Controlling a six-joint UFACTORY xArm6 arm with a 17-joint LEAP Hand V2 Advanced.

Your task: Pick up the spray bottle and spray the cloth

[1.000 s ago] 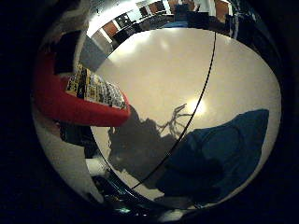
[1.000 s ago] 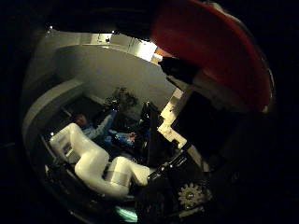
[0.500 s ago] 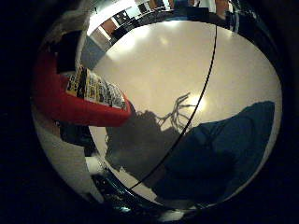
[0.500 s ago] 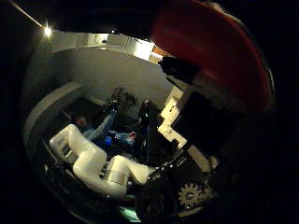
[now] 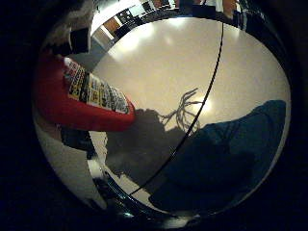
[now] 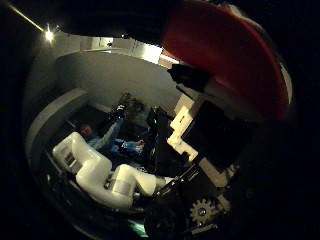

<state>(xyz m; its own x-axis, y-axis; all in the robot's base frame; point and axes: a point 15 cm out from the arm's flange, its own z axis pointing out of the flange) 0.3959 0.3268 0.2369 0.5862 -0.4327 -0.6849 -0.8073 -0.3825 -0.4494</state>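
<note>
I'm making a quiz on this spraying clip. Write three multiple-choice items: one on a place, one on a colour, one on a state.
1. Where does the cloth lie?
A. flat on the table
B. draped over the bottle
C. inside a bin

2. What colour is the bottle's body?
A. green
B. red
C. yellow

3. How does the bottle stand to the hand?
A. held close against the palm
B. lying far off on the table
C. out of sight

Answers:
1 A: the cloth is spread on the pale table.
2 B: the bottle is red with a printed label.
3 A: it fills much of the view beside the hand.
</note>
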